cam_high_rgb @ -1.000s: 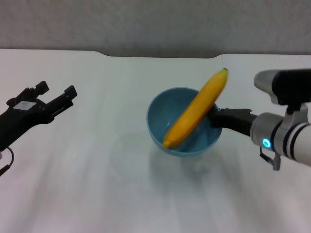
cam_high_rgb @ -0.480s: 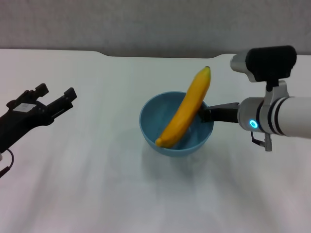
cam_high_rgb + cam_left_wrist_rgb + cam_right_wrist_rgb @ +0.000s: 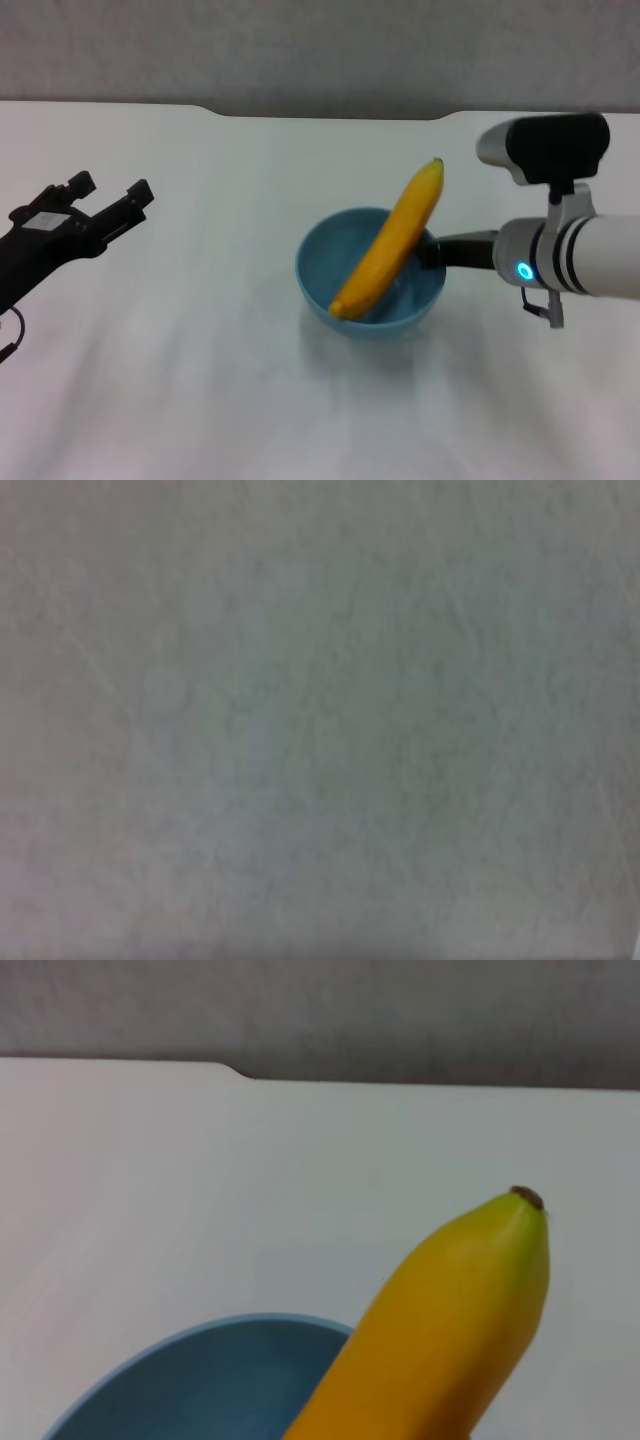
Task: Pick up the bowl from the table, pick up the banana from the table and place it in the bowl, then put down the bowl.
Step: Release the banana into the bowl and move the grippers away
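Since half a second ago the bowl (image 3: 371, 283) has sunk toward the worktop (image 3: 200, 380), my right gripper (image 3: 432, 250) clamping its slick, light rim, banana (image 3: 389, 243) leaning inside, left gripper (image 3: 110, 200) released.

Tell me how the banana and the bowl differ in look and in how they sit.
The banana is yellow, long and curved; the bowl is light blue, round and deep. The banana leans tilted, one end inside the bowl, the other sticking out over its rim; the bowl sits level. Both look smooth and plain.
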`<state>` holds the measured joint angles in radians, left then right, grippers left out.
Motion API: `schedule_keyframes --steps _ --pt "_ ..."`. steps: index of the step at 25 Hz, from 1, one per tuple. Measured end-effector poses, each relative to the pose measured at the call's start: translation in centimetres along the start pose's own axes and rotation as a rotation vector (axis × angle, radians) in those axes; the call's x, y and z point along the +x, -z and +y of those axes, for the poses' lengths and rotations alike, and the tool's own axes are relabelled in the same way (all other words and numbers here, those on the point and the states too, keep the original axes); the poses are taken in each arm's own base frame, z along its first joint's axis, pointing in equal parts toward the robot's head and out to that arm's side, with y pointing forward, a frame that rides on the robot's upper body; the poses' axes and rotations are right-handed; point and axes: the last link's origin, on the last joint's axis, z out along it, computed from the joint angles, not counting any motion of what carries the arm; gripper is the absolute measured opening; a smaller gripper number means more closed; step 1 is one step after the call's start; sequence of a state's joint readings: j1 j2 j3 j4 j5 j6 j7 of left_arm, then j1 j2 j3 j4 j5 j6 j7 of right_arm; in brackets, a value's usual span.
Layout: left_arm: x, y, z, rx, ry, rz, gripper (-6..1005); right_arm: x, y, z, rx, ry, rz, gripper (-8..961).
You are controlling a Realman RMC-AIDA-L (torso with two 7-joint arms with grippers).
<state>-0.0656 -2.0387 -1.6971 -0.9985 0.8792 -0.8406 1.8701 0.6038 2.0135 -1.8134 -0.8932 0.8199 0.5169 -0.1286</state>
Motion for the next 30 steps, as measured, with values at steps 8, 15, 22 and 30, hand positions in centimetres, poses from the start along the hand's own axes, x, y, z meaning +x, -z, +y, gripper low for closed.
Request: schedule_keyframes --steps 8,15,22,30 --pt "0.1 0.1 -0.1 0.004 0.004 0.006 907 1.6 -0.1 -0.8 0.014 -0.030 0.028 42" --pt "0.1 0.1 -0.1 0.002 0.004 0.007 907 2.5 -0.2 -1.3 0.027 -0.040 0.044 41" --pt "0.1 0.1 -0.1 0.001 0.004 0.008 907 2.6 -0.2 -1.4 0.030 -0.042 0.046 66" --pt "0.1 0.1 0.0 0.000 0.005 0.008 907 2.8 -0.2 -1.6 0.034 -0.046 0.043 94"
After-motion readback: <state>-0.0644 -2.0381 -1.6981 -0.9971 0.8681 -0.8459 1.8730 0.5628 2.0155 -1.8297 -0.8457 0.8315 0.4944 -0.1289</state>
